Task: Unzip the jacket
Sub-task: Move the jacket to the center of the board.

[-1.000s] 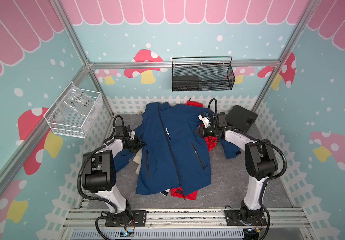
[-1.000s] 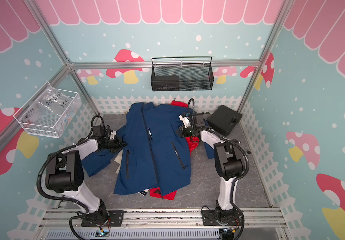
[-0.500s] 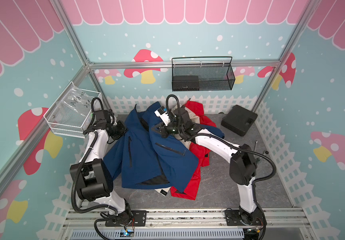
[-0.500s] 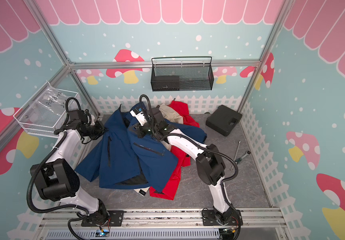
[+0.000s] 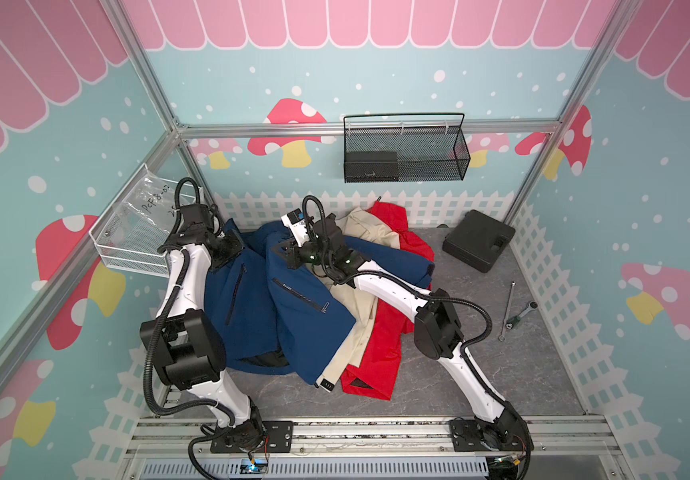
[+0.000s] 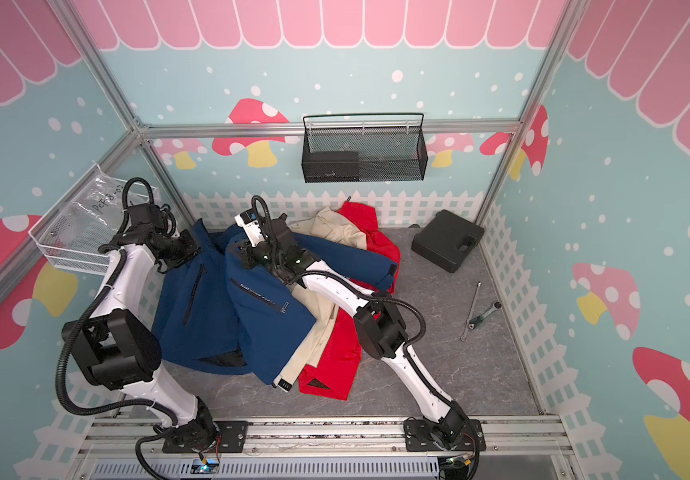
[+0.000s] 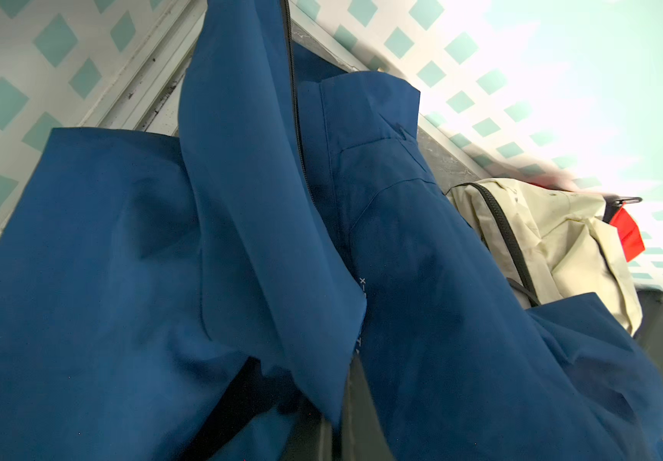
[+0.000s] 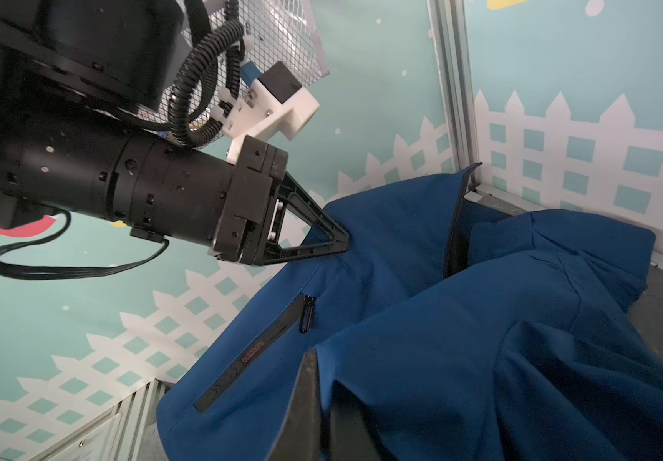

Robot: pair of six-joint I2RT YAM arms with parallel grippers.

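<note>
A grey marbled table (image 5: 513,374) was seen in both top views, bordered by a low white fence (image 5: 551,299). A blue jacket (image 5: 260,320) was spread on its left part, with the right side laid over a beige jacket (image 5: 356,332) and a red jacket (image 5: 378,357), which were piled near the middle. A black case (image 5: 478,245) was placed in the far right corner. Near the right edge, a slim metal tool (image 5: 508,305) and a ratchet wrench (image 5: 522,312) were laid just beside each other.
</note>
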